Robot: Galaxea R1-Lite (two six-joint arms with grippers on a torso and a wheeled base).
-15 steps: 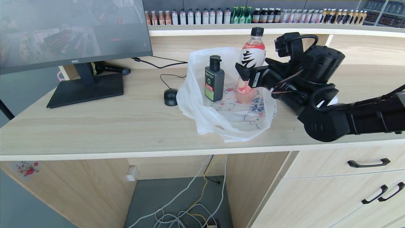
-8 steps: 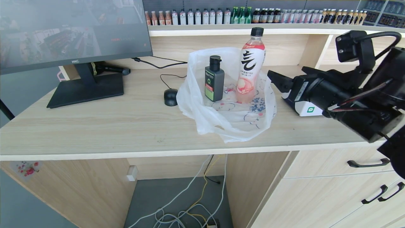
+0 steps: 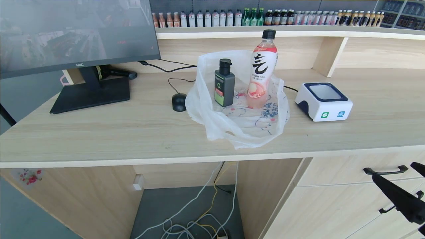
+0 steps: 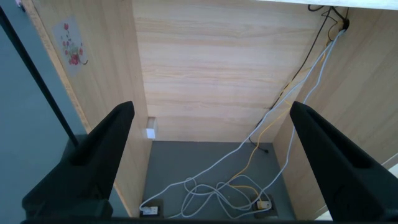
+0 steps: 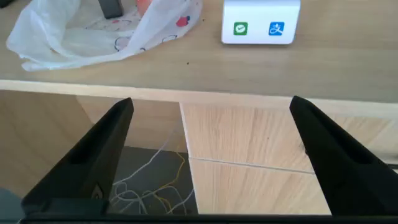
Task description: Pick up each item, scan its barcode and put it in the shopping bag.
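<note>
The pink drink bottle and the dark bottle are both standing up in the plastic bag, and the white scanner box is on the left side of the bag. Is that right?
Almost. The white scanner box is on the right side of the plastic bag, not the left; the head view shows it. The pink drink bottle and the dark bottle do both stand upright in the bag.

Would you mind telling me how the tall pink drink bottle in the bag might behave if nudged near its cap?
Tall and narrow, the bottle would probably tip rather than slide. It stands on the crinkled film of the shopping bag, likely an unsteady footing. It looks filled, so probably fairly heavy, and could knock the dark pump bottle beside it.
</note>
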